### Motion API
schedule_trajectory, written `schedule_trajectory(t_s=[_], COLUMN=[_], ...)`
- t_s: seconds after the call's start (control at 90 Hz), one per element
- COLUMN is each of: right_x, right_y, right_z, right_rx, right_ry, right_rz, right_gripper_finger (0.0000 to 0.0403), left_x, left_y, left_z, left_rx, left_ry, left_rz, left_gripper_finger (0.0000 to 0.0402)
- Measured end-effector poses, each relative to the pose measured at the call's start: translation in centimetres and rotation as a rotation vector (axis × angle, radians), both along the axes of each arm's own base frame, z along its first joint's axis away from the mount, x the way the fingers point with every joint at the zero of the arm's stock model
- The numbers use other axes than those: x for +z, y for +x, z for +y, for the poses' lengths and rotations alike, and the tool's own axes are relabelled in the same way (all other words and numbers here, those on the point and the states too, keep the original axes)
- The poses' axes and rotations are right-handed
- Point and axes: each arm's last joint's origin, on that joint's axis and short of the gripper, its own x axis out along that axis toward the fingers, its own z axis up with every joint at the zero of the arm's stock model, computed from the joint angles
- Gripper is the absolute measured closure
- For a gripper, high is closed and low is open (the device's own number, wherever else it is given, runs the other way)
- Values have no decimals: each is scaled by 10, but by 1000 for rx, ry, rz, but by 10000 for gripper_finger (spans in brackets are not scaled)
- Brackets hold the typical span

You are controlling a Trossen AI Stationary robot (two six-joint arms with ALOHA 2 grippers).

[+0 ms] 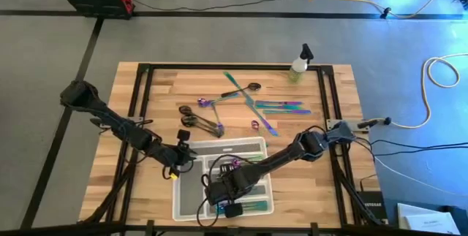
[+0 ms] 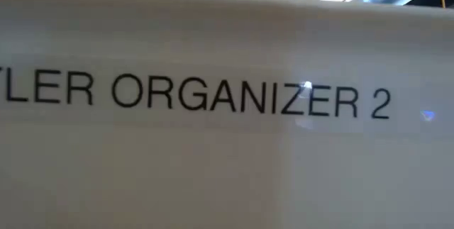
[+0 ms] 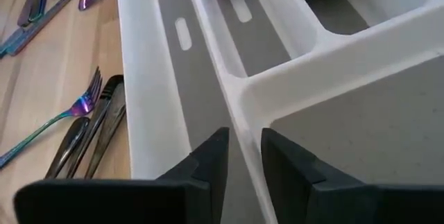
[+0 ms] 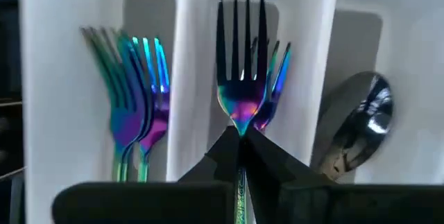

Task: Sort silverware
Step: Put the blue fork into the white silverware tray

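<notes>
The white compartment tray [image 1: 191, 192] sits at the table's near middle; its wall fills the low view [image 2: 227, 151]. My right gripper [image 1: 227, 189] is over the tray, shut on an iridescent fork [image 4: 241, 57]. More forks [image 4: 135, 113] and a spoon [image 4: 357, 127] lie in the tray's slots. My left gripper [image 1: 180, 155] is at the tray's far left part, partly open over a divider. Loose silverware [image 1: 252, 104] lies on the wood beyond the tray, dark pieces [image 1: 201, 123] among it. My left gripper has a tray divider wall [image 3: 244, 123] between its two fingers [image 3: 211, 161], coming slanting from above and from the left. The tray rests flat on the table. My right gripper pinches the fork's neck [image 4: 241, 128] just behind the tines, between its two fingertips. The fingers lie along the fork, whose tines point away over the middle slot. Whether it rests on the forks beneath, I cannot tell.
A small spray bottle [image 1: 298, 64] stands at the table's far right. A fork and dark pieces [image 3: 87, 123] lie on the wood right beside the tray's outer wall. Bare wood shows at the table's near right and far left.
</notes>
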Motion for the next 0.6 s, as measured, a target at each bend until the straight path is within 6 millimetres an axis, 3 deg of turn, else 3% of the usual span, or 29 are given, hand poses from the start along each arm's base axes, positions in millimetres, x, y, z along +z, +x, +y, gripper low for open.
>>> schedule_trajectory(t_s=[0.6], right_x=[-10], right_y=[-2], right_z=[8], right_rx=[-125], right_ry=[-30], right_rz=[-47], right_gripper_finger=[403], left_x=[0], left_y=[0], left_z=[0], left_rx=[1], left_ry=[0], left_rz=[1], left_gripper_finger=[330])
